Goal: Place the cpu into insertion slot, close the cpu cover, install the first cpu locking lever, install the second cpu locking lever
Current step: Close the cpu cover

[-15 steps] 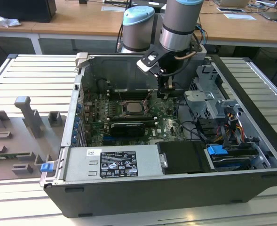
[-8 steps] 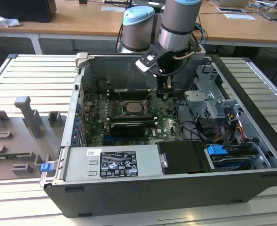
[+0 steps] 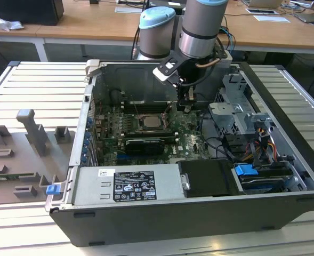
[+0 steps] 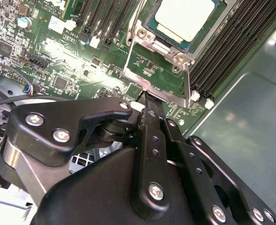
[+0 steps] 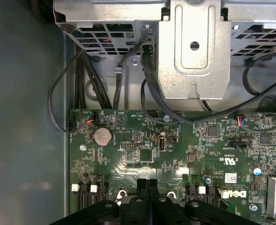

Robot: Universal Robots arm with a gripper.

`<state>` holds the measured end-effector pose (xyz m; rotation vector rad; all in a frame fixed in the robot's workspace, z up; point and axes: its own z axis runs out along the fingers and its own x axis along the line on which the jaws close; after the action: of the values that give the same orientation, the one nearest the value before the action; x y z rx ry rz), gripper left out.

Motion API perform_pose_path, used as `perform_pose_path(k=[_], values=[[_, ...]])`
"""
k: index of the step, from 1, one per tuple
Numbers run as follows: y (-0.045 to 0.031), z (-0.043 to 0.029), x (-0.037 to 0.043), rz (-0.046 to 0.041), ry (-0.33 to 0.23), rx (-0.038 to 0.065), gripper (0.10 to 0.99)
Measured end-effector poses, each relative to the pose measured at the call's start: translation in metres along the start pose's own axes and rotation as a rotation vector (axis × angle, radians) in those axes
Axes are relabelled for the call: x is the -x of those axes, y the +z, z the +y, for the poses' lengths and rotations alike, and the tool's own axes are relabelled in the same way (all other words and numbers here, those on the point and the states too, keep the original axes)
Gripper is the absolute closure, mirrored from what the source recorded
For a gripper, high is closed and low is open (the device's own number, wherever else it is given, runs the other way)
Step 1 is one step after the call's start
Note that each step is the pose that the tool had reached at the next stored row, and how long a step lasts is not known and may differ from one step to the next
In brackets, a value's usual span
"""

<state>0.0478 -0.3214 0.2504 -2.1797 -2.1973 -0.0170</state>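
Note:
The cpu [image 4: 187, 16] shows its pale silver top, seated in the insertion slot [image 3: 158, 124] on the green motherboard. The cpu cover [image 4: 170, 51], a silver frame, stands open beside it. Thin wire levers [image 4: 132, 42] [image 4: 188, 84] run along two sides of the socket. My gripper [image 4: 145, 96] is shut, with nothing visible between the fingers, and its tip sits against the metal bar at the socket's edge. In the exterior view the gripper [image 3: 187, 106] hangs inside the case, just to the exterior view's right of the cpu [image 3: 149, 121]. In the first wrist view the gripper [image 5: 148, 183] is low over the board.
Long black memory slots [image 4: 231, 51] flank the socket. A metal drive cage [image 5: 194, 51] with black cables [image 5: 147, 98] stands past the board's edge. The power supply [image 3: 127, 184] fills the case front. Grey fixtures [image 3: 34, 133] stand outside, at the exterior view's left.

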Motion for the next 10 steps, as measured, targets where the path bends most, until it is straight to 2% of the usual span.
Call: perform_pose_path(k=[10], values=[[0.0001,-0.0027,0.0,0.0,0.0,0.0,0.98]])
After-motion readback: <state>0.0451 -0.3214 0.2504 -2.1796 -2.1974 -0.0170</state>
